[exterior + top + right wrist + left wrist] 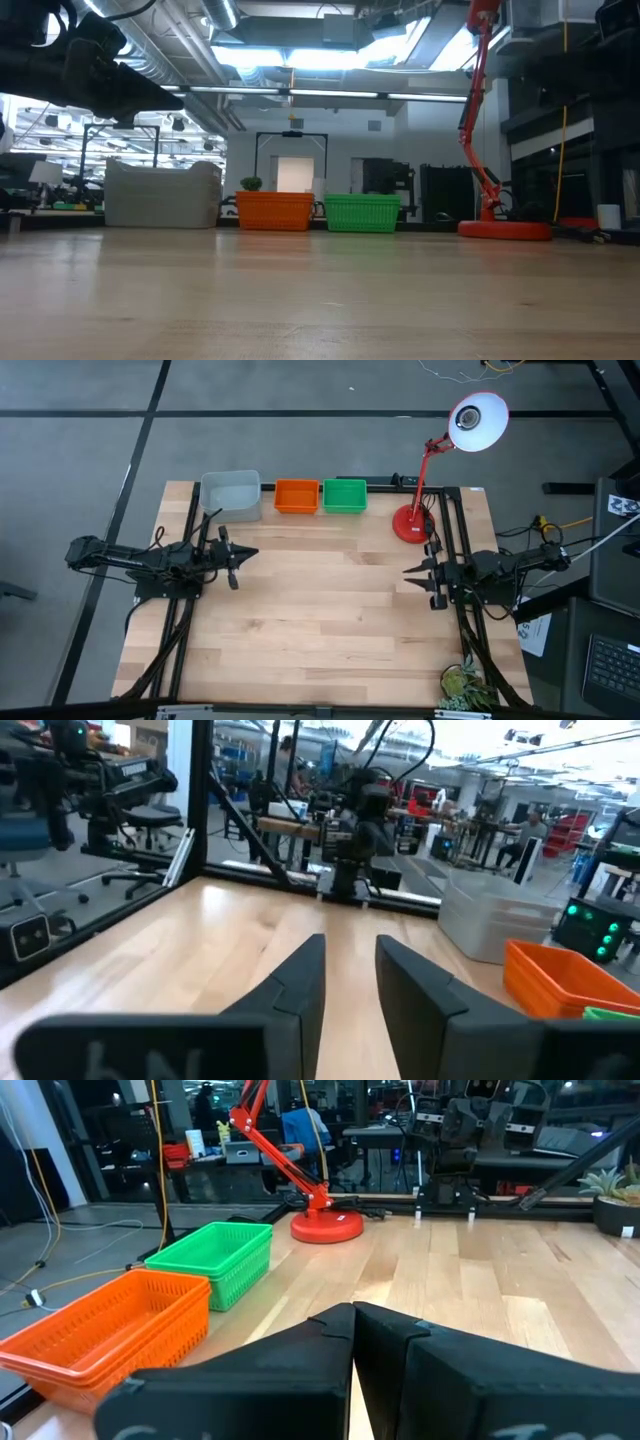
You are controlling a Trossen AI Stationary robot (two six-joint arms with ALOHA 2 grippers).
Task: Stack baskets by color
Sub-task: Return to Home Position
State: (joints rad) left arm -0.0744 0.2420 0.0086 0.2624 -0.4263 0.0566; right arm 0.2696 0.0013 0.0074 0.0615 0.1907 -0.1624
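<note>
Three baskets stand in a row on their bases along the table's far edge: a pale grey one point(231, 494), an orange one point(296, 496) and a green one point(345, 495). In the left wrist view the orange basket point(110, 1330) shows more than one nested rim, with the green basket point(215, 1260) beyond it. My left gripper point(250, 553) hovers at the table's left side, shut and holding nothing, pointing level toward the right. At the right side my right gripper point(408, 575) points level toward the left. It is open, with nothing in the narrow gap between its fingers point(300, 975).
A red desk lamp stands on its round base point(410, 523) at the far right, its head point(477, 420) beyond the table's far edge. A small plant point(465, 685) sits at the near right corner. Black rails point(185, 650) run along both sides. Bare wood lies between the arms.
</note>
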